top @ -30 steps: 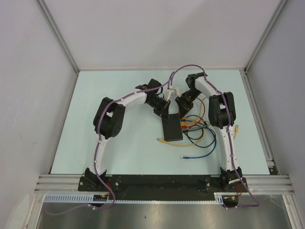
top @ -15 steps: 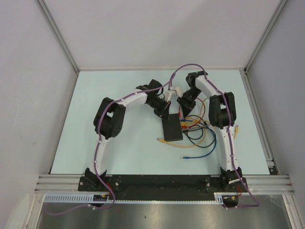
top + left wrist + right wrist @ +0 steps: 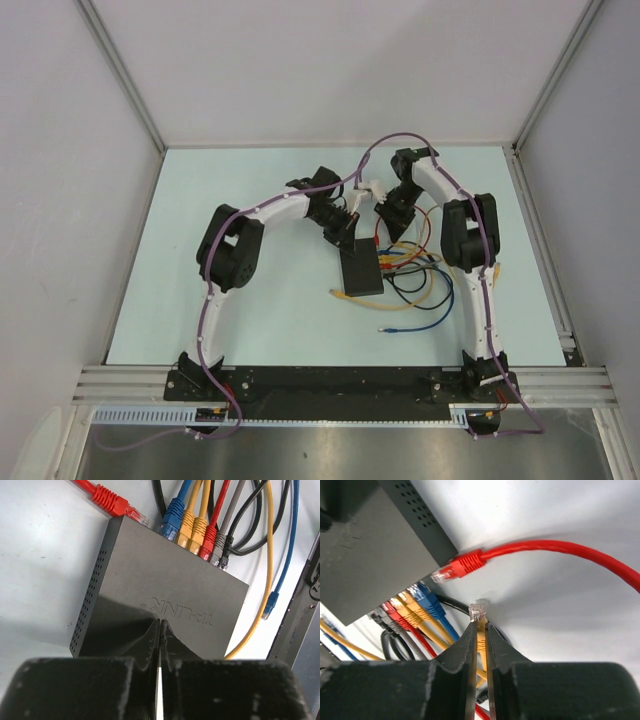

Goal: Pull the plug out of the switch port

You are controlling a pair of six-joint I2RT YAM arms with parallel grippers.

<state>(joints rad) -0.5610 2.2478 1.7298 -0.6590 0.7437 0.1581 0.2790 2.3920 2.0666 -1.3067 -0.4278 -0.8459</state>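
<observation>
The switch (image 3: pixel 360 270) is a flat black box at mid-table, marked TP-LINK in the left wrist view (image 3: pixel 160 585). Several plugs (image 3: pixel 192 530) sit in its ports: blue, two yellow, red, grey, black. My left gripper (image 3: pixel 161 622) is shut and empty, its tips pressing on the switch's top. My right gripper (image 3: pixel 480 627) is shut on a yellow plug (image 3: pixel 479 611), held clear of the ports beside the switch (image 3: pixel 370 555). A loose red plug (image 3: pixel 462 566) lies by the switch's corner. In the top view the left gripper (image 3: pixel 345 228) and right gripper (image 3: pixel 388 212) flank the switch's far end.
Loose cables loop right of the switch, with a yellow plug (image 3: pixel 340 295) and a blue plug (image 3: pixel 388 330) lying in front. Another yellow cable end (image 3: pixel 495 272) lies by the right arm. Enclosure walls surround the table.
My right gripper has drawn back a little from the switch, toward the far right. The left gripper and switch have stayed put.
</observation>
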